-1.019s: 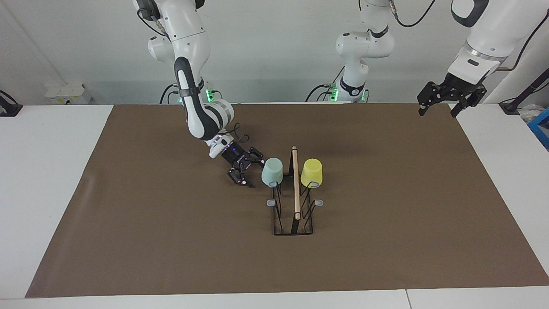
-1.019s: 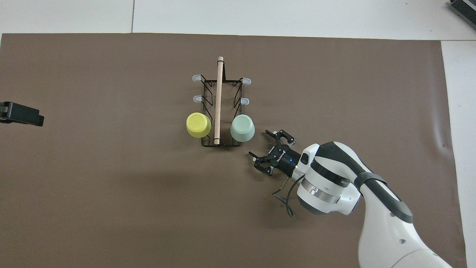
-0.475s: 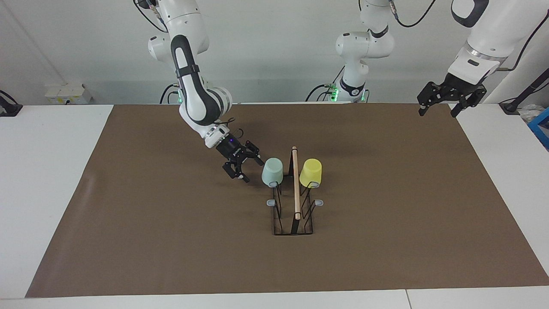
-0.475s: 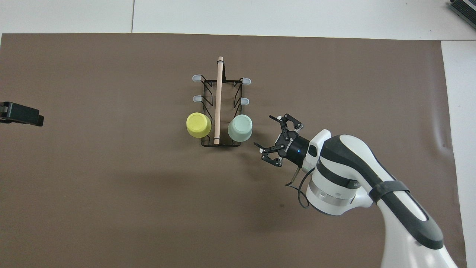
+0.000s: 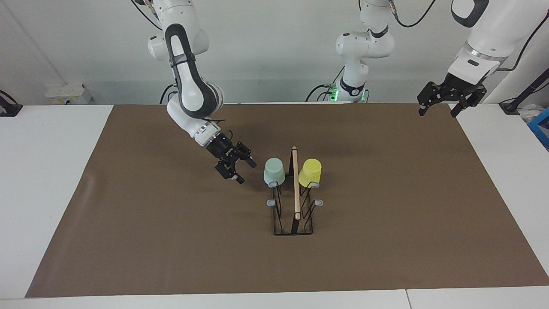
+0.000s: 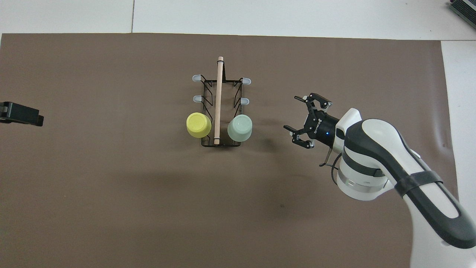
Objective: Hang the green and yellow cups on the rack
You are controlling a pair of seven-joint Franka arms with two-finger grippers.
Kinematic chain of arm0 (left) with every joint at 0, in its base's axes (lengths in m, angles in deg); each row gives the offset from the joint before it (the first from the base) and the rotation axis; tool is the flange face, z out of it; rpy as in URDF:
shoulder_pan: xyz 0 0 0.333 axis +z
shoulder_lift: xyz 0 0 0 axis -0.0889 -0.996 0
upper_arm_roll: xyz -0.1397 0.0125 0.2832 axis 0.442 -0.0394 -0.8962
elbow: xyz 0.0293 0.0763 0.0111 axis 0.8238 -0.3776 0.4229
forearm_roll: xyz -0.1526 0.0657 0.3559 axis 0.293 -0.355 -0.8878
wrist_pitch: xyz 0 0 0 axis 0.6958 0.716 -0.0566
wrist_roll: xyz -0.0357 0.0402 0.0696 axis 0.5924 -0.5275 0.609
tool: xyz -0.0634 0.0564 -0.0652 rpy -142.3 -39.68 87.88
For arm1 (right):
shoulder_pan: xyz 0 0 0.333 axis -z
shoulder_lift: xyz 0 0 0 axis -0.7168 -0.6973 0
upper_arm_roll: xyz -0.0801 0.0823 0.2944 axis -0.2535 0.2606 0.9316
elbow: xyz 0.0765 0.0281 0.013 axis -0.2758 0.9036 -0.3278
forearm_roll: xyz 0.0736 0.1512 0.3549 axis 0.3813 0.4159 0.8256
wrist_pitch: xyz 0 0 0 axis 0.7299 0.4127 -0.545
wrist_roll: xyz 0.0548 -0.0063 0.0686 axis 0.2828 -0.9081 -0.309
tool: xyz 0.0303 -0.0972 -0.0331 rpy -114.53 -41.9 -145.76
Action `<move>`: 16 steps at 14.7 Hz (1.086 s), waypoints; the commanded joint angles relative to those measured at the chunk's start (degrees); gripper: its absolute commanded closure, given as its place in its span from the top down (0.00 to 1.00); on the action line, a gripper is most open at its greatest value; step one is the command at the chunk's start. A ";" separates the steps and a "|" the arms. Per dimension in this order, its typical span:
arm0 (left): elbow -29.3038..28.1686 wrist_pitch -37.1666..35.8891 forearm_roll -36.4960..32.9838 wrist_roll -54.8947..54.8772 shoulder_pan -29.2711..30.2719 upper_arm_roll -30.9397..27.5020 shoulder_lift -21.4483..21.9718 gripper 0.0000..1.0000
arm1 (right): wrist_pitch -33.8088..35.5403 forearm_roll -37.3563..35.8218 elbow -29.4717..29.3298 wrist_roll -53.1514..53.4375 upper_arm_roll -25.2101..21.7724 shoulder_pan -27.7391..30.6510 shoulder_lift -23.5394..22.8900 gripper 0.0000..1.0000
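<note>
The black wire rack [image 5: 293,214] [image 6: 220,108] with a wooden rod handle stands mid-table. The mint green cup [image 5: 274,171] [image 6: 240,127] hangs upside down on a prong at the rack's end nearest the robots, on the right arm's side. The yellow cup [image 5: 310,172] [image 6: 198,124] hangs upside down beside it, on the left arm's side. My right gripper [image 5: 241,171] [image 6: 295,114] is open and empty, in the air beside the green cup, apart from it. My left gripper [image 5: 436,112] waits open over the mat's corner by its base.
A brown mat [image 5: 171,240] [image 6: 111,186] covers most of the white table. Several grey-tipped prongs [image 5: 270,202] [image 6: 196,78] on the rack are bare. A blue box [image 5: 541,124] sits at the table's edge by the left arm.
My right gripper has drawn away from the green cup toward the right arm's end and risen a little, still open. Both cups stay on the rack. The left arm has not moved.
</note>
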 commanded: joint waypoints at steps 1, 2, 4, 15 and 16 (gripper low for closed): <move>0.22 -0.48 0.45 -0.76 0.61 0.28 -0.06 1.00 | 2.33 -12.10 -1.53 1.30 0.49 5.03 0.83 1.00; 0.22 -0.48 0.45 -0.76 0.69 0.28 0.03 1.00 | 4.17 -16.06 -1.89 2.87 0.41 6.27 0.84 1.00; 0.22 -0.48 0.45 -0.76 0.61 0.28 0.03 1.00 | 8.12 -23.97 -3.11 6.03 0.32 9.34 0.75 1.00; 0.22 -0.48 0.45 -0.76 0.61 0.28 0.03 1.00 | 33.95 -72.95 -8.39 63.75 0.23 14.54 13.13 1.00; 0.22 -0.48 0.45 -0.76 0.69 0.28 0.03 1.00 | 36.68 -73.92 -8.48 67.88 0.14 14.98 14.18 1.00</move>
